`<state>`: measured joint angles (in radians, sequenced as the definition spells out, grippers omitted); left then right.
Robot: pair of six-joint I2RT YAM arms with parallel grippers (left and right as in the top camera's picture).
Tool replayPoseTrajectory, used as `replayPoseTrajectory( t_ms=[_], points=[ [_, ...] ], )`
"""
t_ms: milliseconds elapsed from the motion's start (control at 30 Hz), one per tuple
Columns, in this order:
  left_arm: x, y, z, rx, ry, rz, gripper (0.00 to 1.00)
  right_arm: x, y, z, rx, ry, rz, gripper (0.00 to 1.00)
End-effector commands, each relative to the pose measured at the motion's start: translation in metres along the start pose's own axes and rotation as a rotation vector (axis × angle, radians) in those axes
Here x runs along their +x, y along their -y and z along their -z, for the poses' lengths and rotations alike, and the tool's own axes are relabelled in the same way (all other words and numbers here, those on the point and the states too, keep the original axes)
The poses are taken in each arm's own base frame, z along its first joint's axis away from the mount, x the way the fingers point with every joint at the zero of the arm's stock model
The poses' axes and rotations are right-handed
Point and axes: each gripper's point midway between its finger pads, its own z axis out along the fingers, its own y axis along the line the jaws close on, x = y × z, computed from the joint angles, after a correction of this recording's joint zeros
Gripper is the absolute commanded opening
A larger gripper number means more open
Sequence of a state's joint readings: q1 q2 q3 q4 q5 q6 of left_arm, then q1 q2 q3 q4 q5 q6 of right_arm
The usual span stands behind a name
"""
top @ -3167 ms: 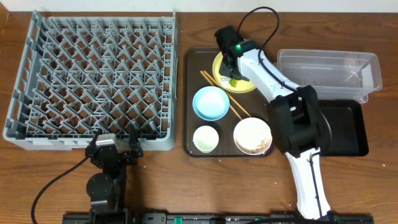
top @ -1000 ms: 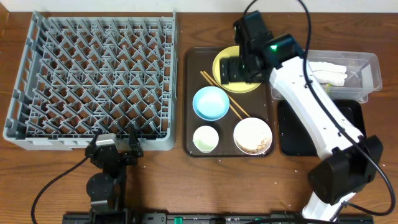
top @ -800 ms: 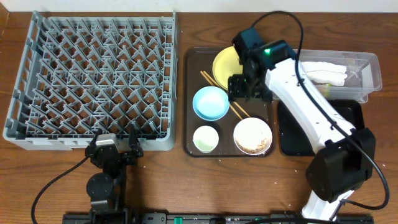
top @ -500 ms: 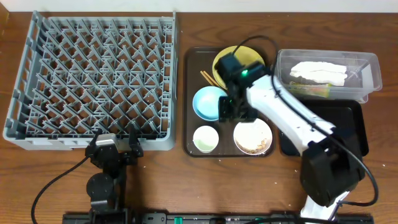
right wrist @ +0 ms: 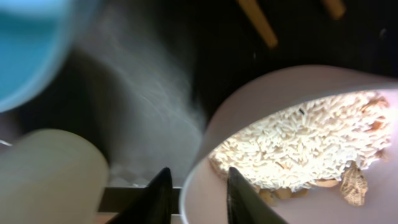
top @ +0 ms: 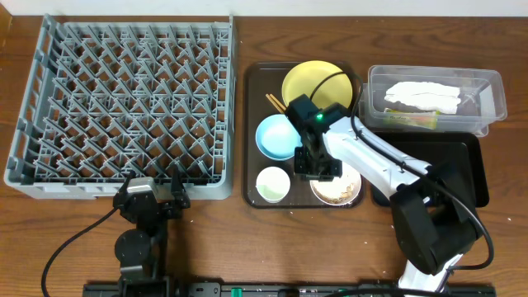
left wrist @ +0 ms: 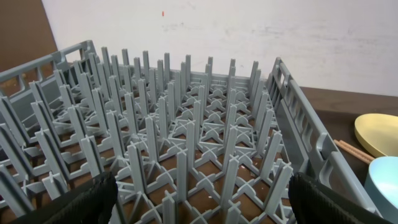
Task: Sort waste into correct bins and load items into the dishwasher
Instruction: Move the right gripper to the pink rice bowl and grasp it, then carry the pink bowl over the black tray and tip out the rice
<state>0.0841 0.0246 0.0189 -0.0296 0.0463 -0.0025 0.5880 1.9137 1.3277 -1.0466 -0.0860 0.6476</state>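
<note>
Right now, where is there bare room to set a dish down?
The dish rack has every peg row free. The black tray is bare toward its right end. Bare table lies in front of the serving tray. That tray is crowded: yellow plate, blue bowl, white bowl, cup, chopsticks.

The brown tray (top: 251, 124) is crowded: the yellow plate (top: 307, 82), blue bowl (top: 275, 136), white cup (top: 272, 183) and white bowl (top: 345, 190) sit close together, with chopsticks (top: 274, 102) slanting between them and only thin dark gaps left. The right arm (top: 371, 157) lies across the tray's right edge and the near end of the black tray (top: 462, 165), and the right gripper (top: 318, 169) is closing on the white bowl's rim, so that side is blocked from above. Bare table shows along the front edge beside the wide-open left gripper (top: 153, 191), and in a narrow lane between the grey rack (top: 124, 99) and the brown tray.
</note>
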Motion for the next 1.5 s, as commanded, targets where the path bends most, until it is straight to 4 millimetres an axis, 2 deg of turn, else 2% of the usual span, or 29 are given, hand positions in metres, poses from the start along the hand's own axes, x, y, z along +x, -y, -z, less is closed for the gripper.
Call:
replayPoseTrajectory(
  t_ms=[0, 67, 367, 500, 667, 833, 1000, 1133, 1467],
  points=[
    [0.017, -0.004, -0.001, -0.020, -0.053, -0.006, 0.89, 0.005, 0.004, -0.006, 0.031, -0.001, -0.003, 0.14],
    [0.017, -0.004, -0.001, -0.020, -0.053, -0.006, 0.89, 0.004, 0.005, -0.006, 0.036, 0.003, -0.003, 0.01],
    [0.017, -0.004, -0.001, -0.020, -0.053, -0.006, 0.89, 0.006, 0.006, -0.002, 0.035, -0.003, 0.033, 0.01],
    [0.017, -0.004, -0.001, -0.020, -0.053, -0.006, 0.89, 0.003, 0.004, 0.024, 0.009, 0.032, 0.075, 0.01],
    [0.017, -0.004, -0.001, -0.020, -0.053, -0.006, 0.89, -0.007, 0.008, 0.074, -0.072, 0.154, 0.102, 0.01],
    [0.017, -0.004, -0.001, -0.020, -0.053, -0.006, 0.89, -0.018, 0.040, 0.124, -0.131, 0.288, 0.077, 0.01],
    [0.017, -0.004, -0.001, -0.020, -0.053, -0.006, 0.89, -0.032, 0.085, 0.155, -0.155, 0.388, 0.023, 0.01],
    [0.017, -0.004, -0.001, -0.020, -0.053, -0.006, 0.89, -0.041, 0.110, 0.160, -0.255, 0.413, 0.026, 0.01],
    [0.017, -0.004, -0.001, -0.020, -0.053, -0.006, 0.89, -0.050, 0.148, 0.146, -0.620, 0.480, 0.035, 0.01]
  ],
)
